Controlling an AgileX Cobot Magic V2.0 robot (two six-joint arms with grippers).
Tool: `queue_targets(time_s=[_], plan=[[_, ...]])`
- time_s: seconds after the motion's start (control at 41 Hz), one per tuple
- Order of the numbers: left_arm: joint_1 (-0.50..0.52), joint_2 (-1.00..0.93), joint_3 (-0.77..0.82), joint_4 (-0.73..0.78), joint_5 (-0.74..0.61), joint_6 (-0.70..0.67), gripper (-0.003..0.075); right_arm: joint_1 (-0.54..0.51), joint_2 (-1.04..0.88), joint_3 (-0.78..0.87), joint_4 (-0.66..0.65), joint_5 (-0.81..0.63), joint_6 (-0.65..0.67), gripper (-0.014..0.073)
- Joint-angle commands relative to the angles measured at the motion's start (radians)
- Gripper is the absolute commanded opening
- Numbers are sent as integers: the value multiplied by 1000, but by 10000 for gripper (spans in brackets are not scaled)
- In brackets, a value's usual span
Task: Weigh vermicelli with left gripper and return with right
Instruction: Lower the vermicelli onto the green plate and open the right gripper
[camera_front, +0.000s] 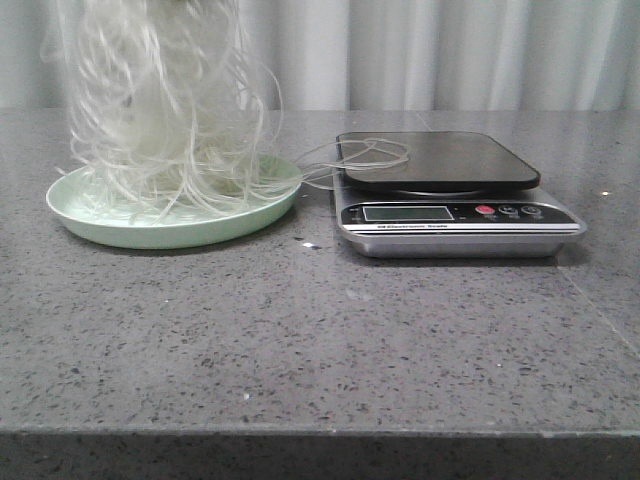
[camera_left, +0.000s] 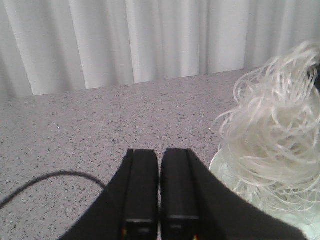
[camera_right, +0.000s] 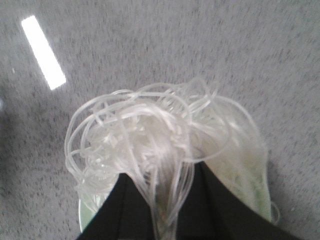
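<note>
Translucent whitish vermicelli (camera_front: 165, 110) is trailing into a pale green plate (camera_front: 90, 222); the speckled grey tabletop (camera_front: 320, 340) is carrying a silver-and-black scale (camera_front: 450, 200).

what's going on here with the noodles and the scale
The right tool is shut on the vermicelli, holding the tangle up over the pale green plate, with the lower strands hanging into it. A few stray loops trail across onto the platform of the kitchen scale, which otherwise carries nothing. The left tool is shut and holds nothing, off to the side of the plate. Judging by this, the noodles are being returned to the plate.
</note>
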Motion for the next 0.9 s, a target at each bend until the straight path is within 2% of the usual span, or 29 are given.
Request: queue_targets(time_s=[0.0,0.341,0.732,0.78,0.878], plan=[[-2,-3,-27,-9,-82,-9,137,-2,-34,-36,6,3,-9,150],[-2,-3,-27,-9,-82,-9,137,-2,22,-36,-51,121,-9,150],[-2,-3,-27,-9,-82,-9,137,-2,26,-36,-64,151,-9,153],[-2,-3,-27,-9,-82,-9,137,-2,26,-36,-64,154,-9,162],[-2,-3,-27,-9,-82,-9,137,-2,26,-36,-64,163,-9,251]])
